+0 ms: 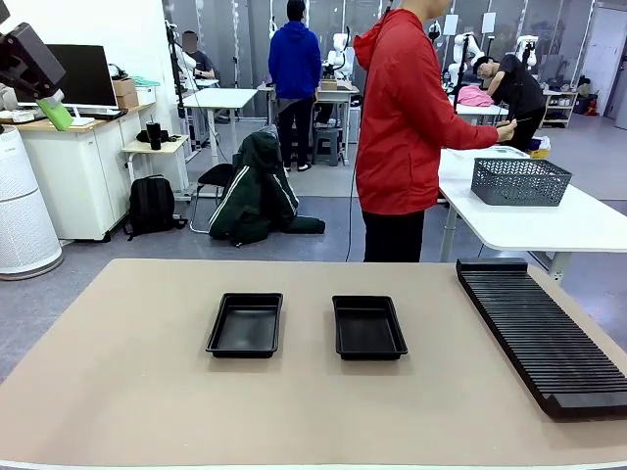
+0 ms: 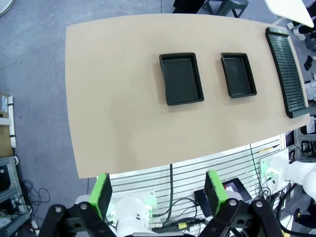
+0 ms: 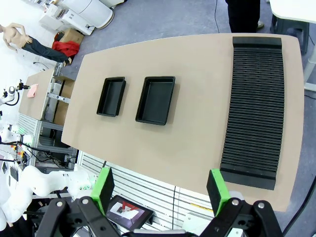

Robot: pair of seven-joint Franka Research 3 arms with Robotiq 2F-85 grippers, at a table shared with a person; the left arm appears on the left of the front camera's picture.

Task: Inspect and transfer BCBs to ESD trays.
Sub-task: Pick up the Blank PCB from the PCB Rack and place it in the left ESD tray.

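The left gripper [image 2: 158, 174] and the right gripper [image 3: 160, 171] are hanging high above the table [image 1: 118, 392], both with jaws wide apart, holding nothing. The left ESD tray [image 1: 245, 324] and the right ESD tray [image 1: 368, 326] are lying mid-table, near each other, not touching.

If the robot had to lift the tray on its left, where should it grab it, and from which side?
Probably the near rim of the left tray, from straight above, one finger inside the wall, one outside. It lies flat and empty, and its raised flared rim is the only thin edge to pinch.
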